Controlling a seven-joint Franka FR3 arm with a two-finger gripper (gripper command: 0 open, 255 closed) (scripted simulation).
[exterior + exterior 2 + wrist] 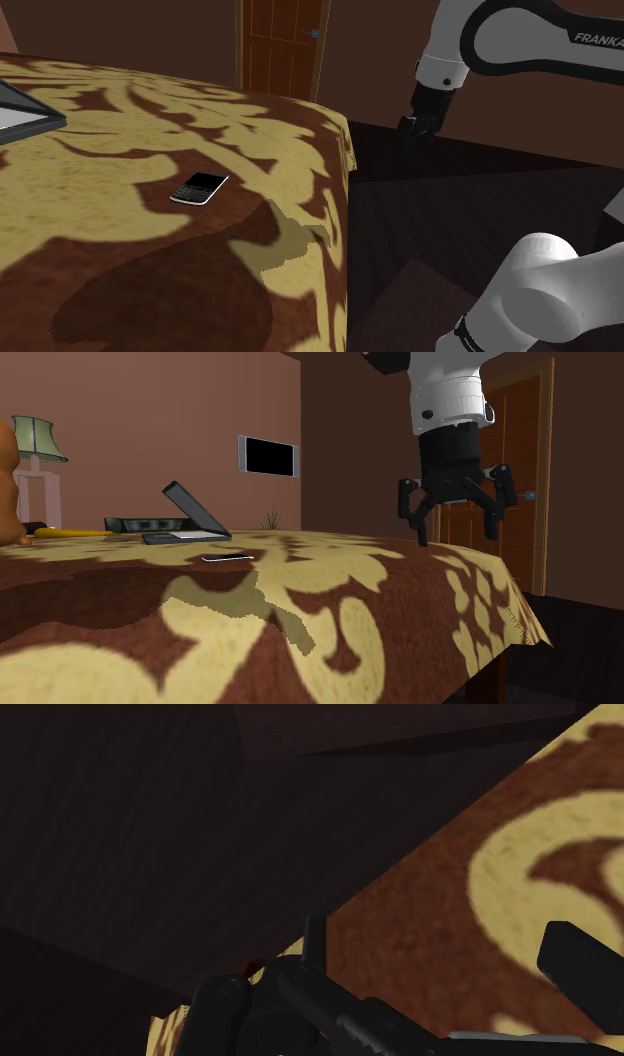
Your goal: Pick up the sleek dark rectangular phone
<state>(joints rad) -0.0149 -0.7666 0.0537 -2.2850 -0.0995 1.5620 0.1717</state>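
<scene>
Found phone (198, 187) lying flat on patterned desk (100, 260), screen up. Found pincer (457, 535) spread apart, empty, hanging above desk's far edge.

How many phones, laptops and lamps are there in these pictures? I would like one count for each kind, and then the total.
phone: 1
laptop: 1
lamp: 1
Total: 3
</scene>
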